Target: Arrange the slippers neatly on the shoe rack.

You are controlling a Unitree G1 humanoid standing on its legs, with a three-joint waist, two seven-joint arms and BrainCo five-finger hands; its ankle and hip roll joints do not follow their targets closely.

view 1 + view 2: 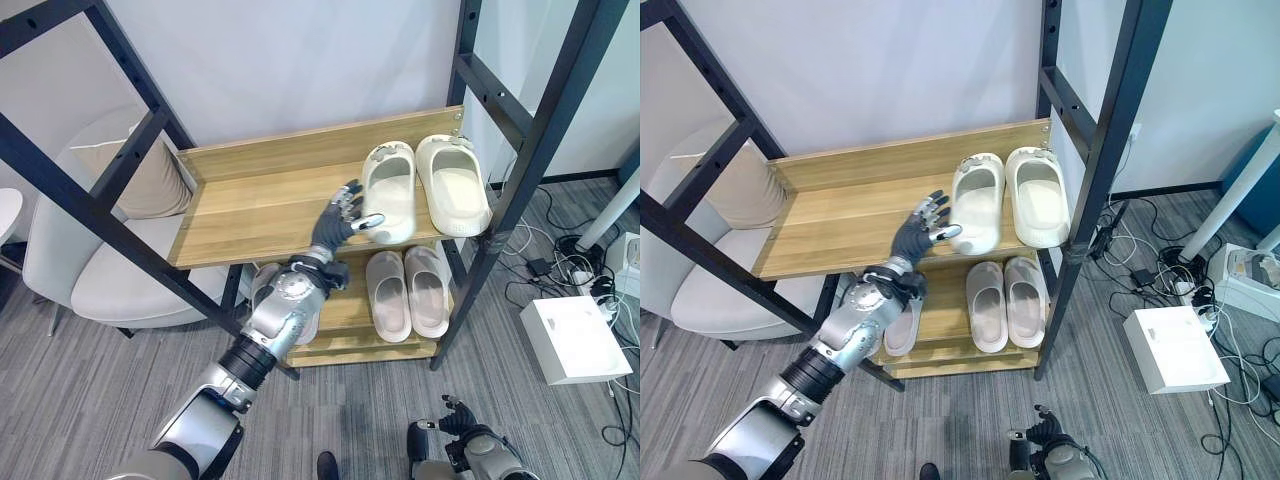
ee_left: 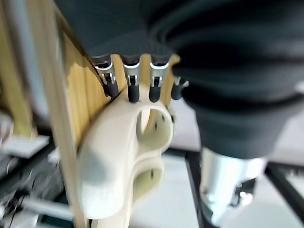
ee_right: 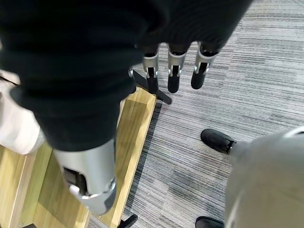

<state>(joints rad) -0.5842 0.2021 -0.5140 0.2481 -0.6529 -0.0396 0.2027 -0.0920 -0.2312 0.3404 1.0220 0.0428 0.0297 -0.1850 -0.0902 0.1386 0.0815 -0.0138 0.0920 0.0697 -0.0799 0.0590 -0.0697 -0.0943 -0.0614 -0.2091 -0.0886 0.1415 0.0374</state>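
Likely light, soft and a little springy, so best taken by the strap or side wall: cream slipper (image 1: pixel 390 190) on top shelf (image 1: pixel 260 215) beside its mate (image 1: pixel 452 183), left hand (image 1: pixel 338 222) spread open, straight fingers along its side, thumb by its heel, nothing clasped.

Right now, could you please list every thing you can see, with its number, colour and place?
cream slippers: two, cream, upper shelf, right end, side by side
pale slippers: two, pale grey-beige, lower shelf, right part; another two partly hidden behind the left arm
shoe rack: one, wood shelves, black frame
chair: one, off-white, left of rack, with beige cushion
white box: one, floor, right
cables: several, black, floor, right
left hand: open, fingers at the left cream slipper
right hand: low, above the floor, fingers straight
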